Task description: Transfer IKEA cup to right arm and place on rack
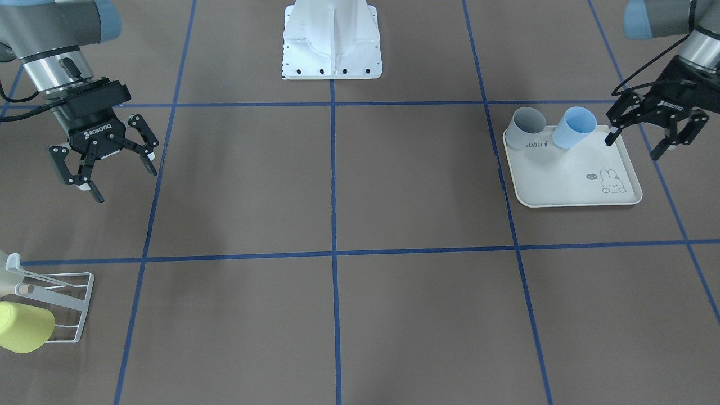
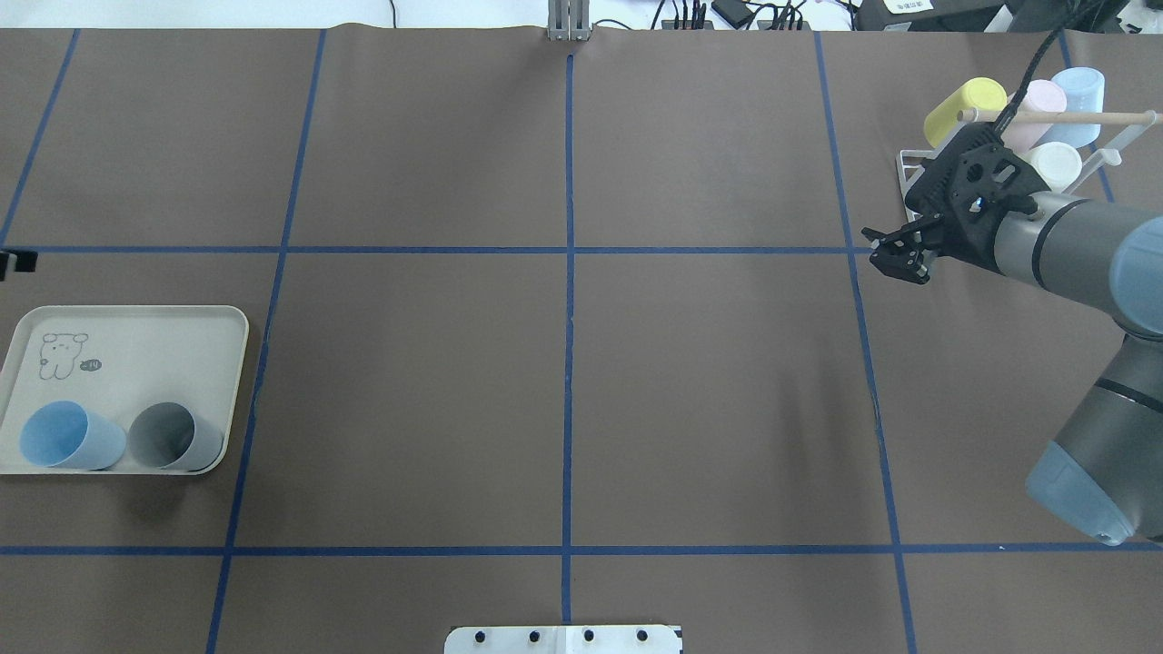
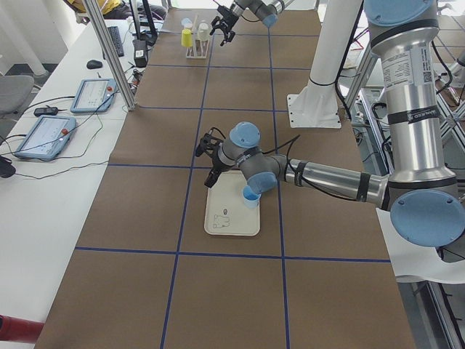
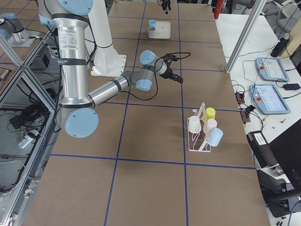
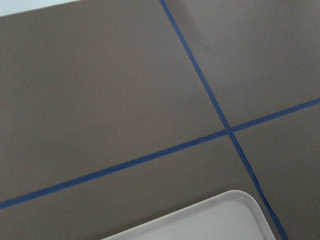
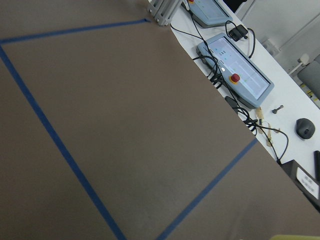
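The left gripper (image 1: 633, 147) hung with its fingers wide apart near the blue cup (image 1: 574, 128) on the tray (image 1: 562, 185). The right gripper (image 1: 125, 184) was spread too, and empty.

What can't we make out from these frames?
- Rack: the front-facing view's left edge cuts it; only the yellow cup and part of a white cup show.
- Rack, overhead view: the right arm covers part of it.
- Left tool: all but a fingertip outside the overhead view.
- Tray: the left wrist view shows only a corner; the blue cup and grey cup fall outside.

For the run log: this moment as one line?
left gripper open | right gripper open, apart from rack | blue cup, grey cup on tray
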You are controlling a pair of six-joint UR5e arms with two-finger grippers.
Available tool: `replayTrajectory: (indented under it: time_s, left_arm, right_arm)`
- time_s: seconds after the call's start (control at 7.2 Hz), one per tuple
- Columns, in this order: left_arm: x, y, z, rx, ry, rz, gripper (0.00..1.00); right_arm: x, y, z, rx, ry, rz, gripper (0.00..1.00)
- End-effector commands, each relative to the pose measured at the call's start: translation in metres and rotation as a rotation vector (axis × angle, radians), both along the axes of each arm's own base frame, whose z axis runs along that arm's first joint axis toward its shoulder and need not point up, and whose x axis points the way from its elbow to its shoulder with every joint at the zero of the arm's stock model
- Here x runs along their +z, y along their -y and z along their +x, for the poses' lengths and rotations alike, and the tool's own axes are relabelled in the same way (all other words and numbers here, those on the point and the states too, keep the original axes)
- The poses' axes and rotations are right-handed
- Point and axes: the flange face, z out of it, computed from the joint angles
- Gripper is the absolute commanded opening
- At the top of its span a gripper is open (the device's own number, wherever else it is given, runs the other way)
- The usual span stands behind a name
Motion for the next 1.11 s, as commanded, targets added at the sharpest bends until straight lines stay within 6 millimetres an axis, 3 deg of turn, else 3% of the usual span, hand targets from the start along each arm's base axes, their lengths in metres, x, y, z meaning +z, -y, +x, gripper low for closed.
replayTrajectory:
  time_s: [0.0,0.28,0.56,0.83,0.97]
  left_arm:
    - [0.036,-0.040,0.029,-0.013,0.009,-0.056,1.00]
    - [0.060,-0.070,0.019,-0.002,0.057,-0.074,1.00]
    - [0.069,-0.089,0.014,0.021,0.053,-0.078,1.00]
    - [0.071,-0.100,0.029,0.074,0.060,-0.080,0.98]
    - [0.071,-0.104,0.035,0.095,0.060,-0.078,0.72]
  right_arm:
    - [-0.011,-0.008,0.001,-0.040,0.013,-0.068,1.00]
    - [-0.043,-0.013,0.006,-0.039,-0.019,-0.100,1.00]
    - [-0.043,-0.013,0.006,-0.037,-0.021,-0.101,1.00]
    - [-0.042,-0.013,0.005,-0.037,-0.023,-0.100,1.00]
    - [-0.041,-0.012,0.004,-0.041,-0.023,-0.102,1.00]
